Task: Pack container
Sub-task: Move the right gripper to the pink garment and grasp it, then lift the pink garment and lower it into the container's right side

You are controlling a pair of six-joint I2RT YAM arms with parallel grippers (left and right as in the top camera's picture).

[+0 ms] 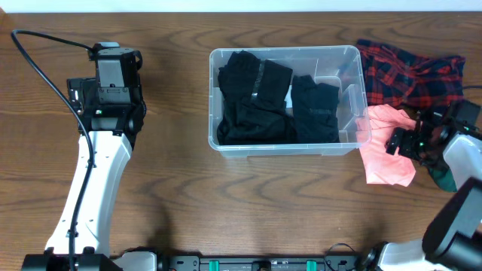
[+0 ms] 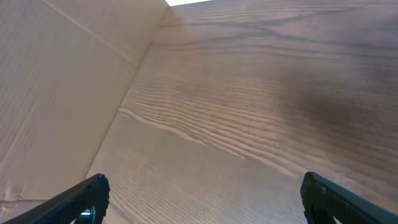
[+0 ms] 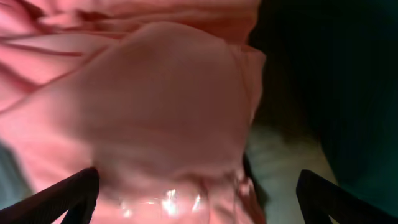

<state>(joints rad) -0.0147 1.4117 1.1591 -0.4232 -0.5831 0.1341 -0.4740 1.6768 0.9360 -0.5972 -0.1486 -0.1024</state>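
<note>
The clear plastic container (image 1: 354, 90) stands in the middle of the table with black folded clothes (image 1: 275, 102) inside. A pink garment (image 1: 384, 154) lies just right of it, partly against its right wall. My right gripper (image 1: 401, 143) is open and low over the pink garment (image 3: 161, 106), its fingertips (image 3: 78, 190) spread on either side of the cloth with nothing gripped. My left gripper (image 1: 113, 68) is open far to the left over bare wood (image 2: 249, 112), holding nothing.
A red and dark plaid garment (image 1: 410, 71) lies behind the pink one at the right. A dark green cloth (image 1: 444, 179) shows under my right arm. A black cable (image 1: 45, 68) loops at the far left.
</note>
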